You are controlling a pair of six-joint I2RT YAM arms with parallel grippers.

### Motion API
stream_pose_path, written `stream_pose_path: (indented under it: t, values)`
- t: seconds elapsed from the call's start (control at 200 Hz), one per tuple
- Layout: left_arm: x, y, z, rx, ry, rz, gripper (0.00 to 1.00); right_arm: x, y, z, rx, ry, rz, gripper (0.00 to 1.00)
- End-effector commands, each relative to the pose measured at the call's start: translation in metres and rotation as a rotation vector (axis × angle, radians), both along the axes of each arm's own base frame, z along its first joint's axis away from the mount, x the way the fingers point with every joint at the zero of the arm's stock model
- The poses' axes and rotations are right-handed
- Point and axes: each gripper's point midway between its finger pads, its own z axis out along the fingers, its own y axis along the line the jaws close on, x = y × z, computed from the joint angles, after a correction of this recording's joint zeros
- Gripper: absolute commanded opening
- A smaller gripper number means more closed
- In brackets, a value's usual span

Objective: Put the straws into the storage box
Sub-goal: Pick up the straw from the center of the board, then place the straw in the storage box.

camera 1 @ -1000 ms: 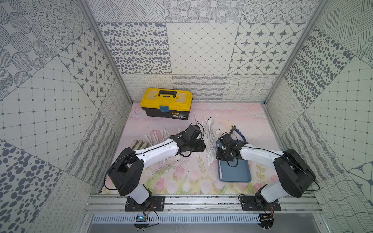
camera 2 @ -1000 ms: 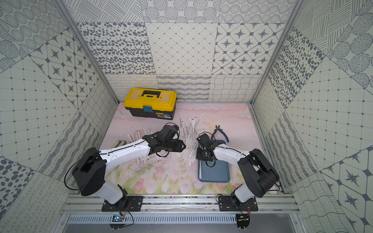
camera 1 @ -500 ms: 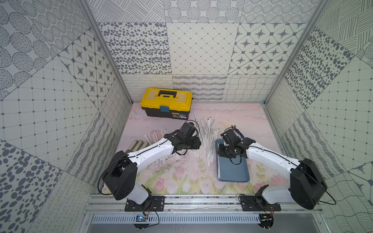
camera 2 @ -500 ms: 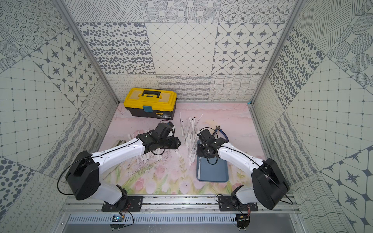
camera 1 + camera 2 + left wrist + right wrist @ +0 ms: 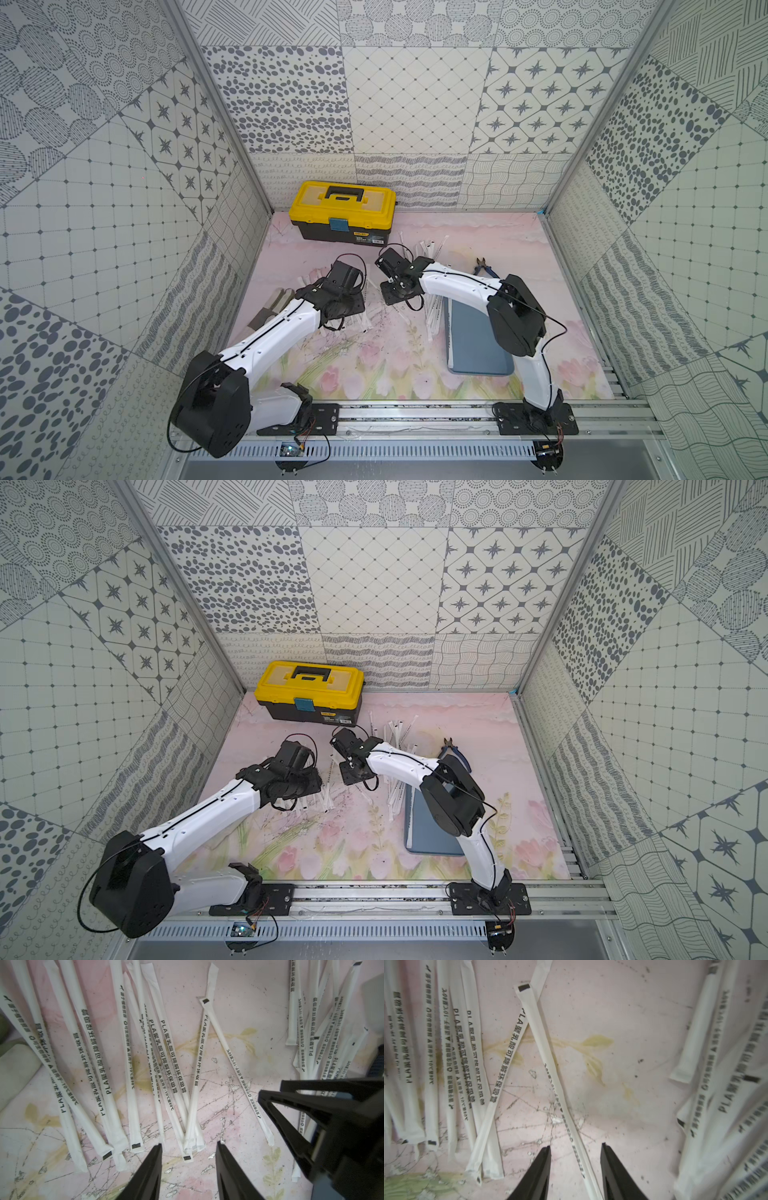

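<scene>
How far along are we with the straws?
Done: little, if anything; the tray looks almost bare, and a pale strip along its edge may be one straw. In hand: nothing; left gripper and right gripper are both open above the mat, the right astride a loose straw. Left: nearly all straws, scattered on the mat.

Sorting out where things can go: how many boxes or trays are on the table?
2. The yellow-lidded toolbox stands at the back wall; the blue-grey storage box lies nearer the front, partly under the right arm. More could hide beneath the arms.
</scene>
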Motion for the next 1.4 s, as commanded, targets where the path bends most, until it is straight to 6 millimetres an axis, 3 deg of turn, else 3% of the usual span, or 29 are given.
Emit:
stream_pose_path:
  t: [0.0, 0.255, 0.415, 0.515, 0.59, 0.67, 0.735, 0.81, 0.921, 1.021, 1.101, 1.196, 1.396]
  values:
    - [-0.009, 0.013, -0.005, 0.015, 0.024, 0.026, 0.45, 0.017, 0.008, -0.002, -0.058, -0.039, 0.060, 0.44]
    - [-0.008, 0.007, -0.003, -0.013, 0.022, 0.000, 0.40, 0.017, 0.012, -0.039, -0.111, 0.014, 0.076, 0.27]
    - [-0.006, 0.007, -0.001, -0.013, 0.012, -0.005, 0.39, 0.012, 0.007, -0.038, -0.106, 0.010, 0.075, 0.14]
    - [-0.001, 0.009, 0.008, 0.002, -0.008, -0.009, 0.39, 0.006, 0.006, -0.013, -0.051, -0.001, 0.062, 0.10]
    - [0.004, 0.012, 0.024, 0.026, -0.044, -0.010, 0.39, -0.006, 0.004, 0.025, 0.054, -0.017, 0.033, 0.10]
    - [0.011, 0.007, 0.041, 0.007, -0.098, -0.027, 0.39, -0.024, -0.015, 0.061, 0.177, -0.032, -0.034, 0.09]
    - [0.015, -0.011, 0.048, -0.060, -0.134, -0.058, 0.39, -0.040, -0.045, 0.076, 0.251, -0.026, -0.117, 0.09]
    - [0.017, -0.051, 0.056, -0.152, -0.180, -0.143, 0.39, -0.056, -0.095, 0.078, 0.303, -0.013, -0.257, 0.08]
    - [0.006, -0.124, 0.050, -0.227, -0.150, -0.302, 0.38, -0.080, -0.170, 0.060, 0.313, 0.003, -0.445, 0.07]
    - [-0.009, -0.183, 0.031, -0.288, -0.060, -0.426, 0.36, -0.095, -0.208, 0.042, 0.310, 0.034, -0.521, 0.07]
    - [-0.019, -0.214, 0.014, -0.306, -0.005, -0.492, 0.35, -0.097, -0.217, 0.027, 0.296, 0.055, -0.522, 0.07]
    - [-0.026, -0.234, 0.001, -0.309, 0.038, -0.536, 0.35, -0.094, -0.217, 0.007, 0.259, 0.085, -0.498, 0.06]
    - [-0.027, -0.232, -0.007, -0.272, 0.043, -0.537, 0.35, -0.088, -0.201, -0.024, 0.241, 0.148, -0.449, 0.05]
